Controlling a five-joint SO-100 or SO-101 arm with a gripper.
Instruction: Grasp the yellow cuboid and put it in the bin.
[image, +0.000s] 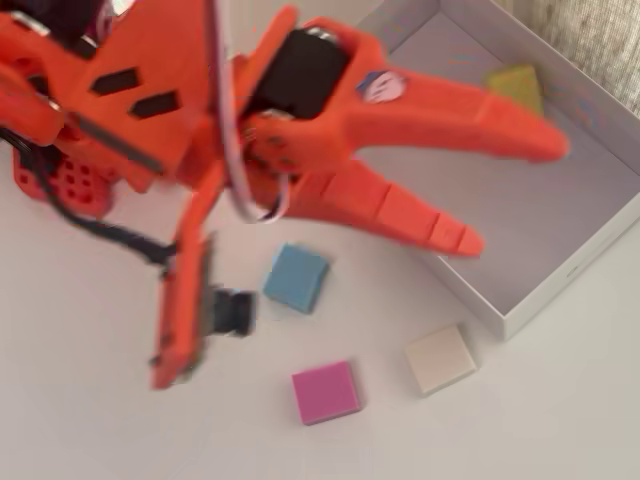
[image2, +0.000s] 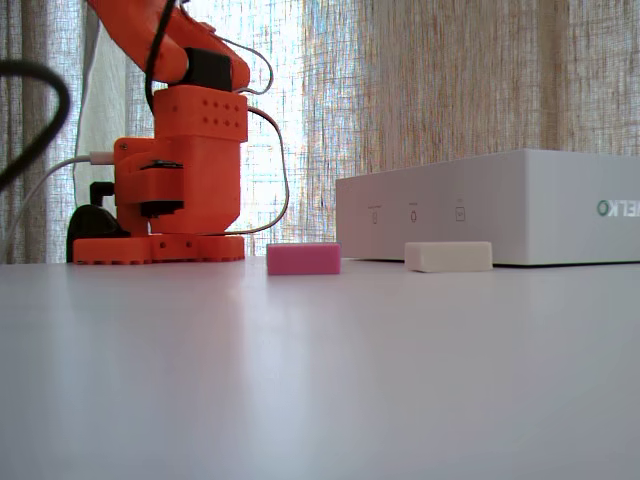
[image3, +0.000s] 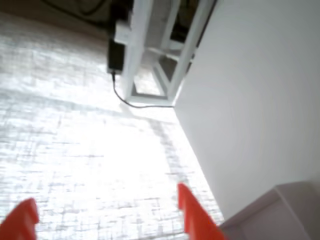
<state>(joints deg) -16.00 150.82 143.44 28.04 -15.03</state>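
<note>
In the overhead view the yellow cuboid (image: 517, 88) lies on the floor of the bin (image: 572, 268), near its far wall. My orange gripper (image: 517, 193) hangs over the bin with its jaws spread wide and nothing between them. One fingertip is well above the cuboid and apart from it. The wrist view shows the gripper (image3: 107, 220) as two orange fingertips (image3: 192, 215) far apart, with a corner of the bin (image3: 280, 210) at the lower right. The fixed view shows the bin's white side (image2: 500, 205); the cuboid and the gripper are hidden there.
A blue block (image: 296, 278), a pink block (image: 325, 391) and a cream block (image: 440, 358) lie on the white table outside the bin. The pink block (image2: 303, 258) and the cream block (image2: 448, 256) also show in the fixed view. The arm's base (image2: 170, 190) stands at the left.
</note>
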